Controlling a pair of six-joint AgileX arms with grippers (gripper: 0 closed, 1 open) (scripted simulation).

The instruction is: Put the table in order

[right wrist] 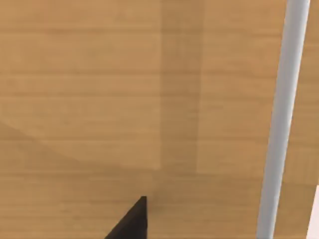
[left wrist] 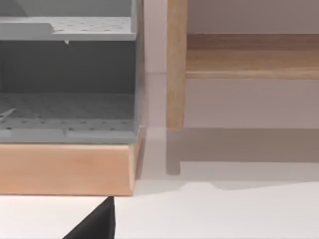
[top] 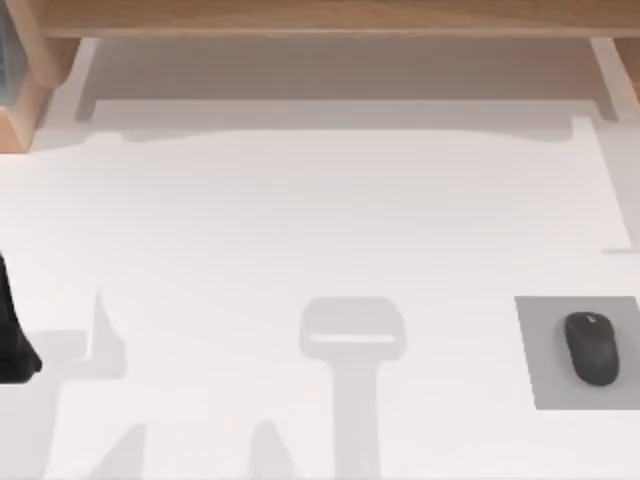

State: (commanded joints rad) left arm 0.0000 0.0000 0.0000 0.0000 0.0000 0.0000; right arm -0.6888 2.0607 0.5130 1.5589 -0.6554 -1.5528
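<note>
Across the whole top view spreads the white tabletop (top: 330,220), plain and smooth. At its near right corner lies a grey mat (top: 545,375), and a black mouse (top: 592,348) rests on it, toward the mat's right part. Along the far edge stands a light wooden shelf (top: 320,18); at the far left a wooden block (left wrist: 65,167) carries a grey perforated rack (left wrist: 70,109), just beside one shelf leg (left wrist: 175,69). My left arm (top: 14,330) shows as a dark shape at the left edge — whether its jaws are wide or narrow I cannot tell. From the right wrist, wood grain and a pale grey bar (right wrist: 281,119) show — those jaws cannot be judged either.
</note>
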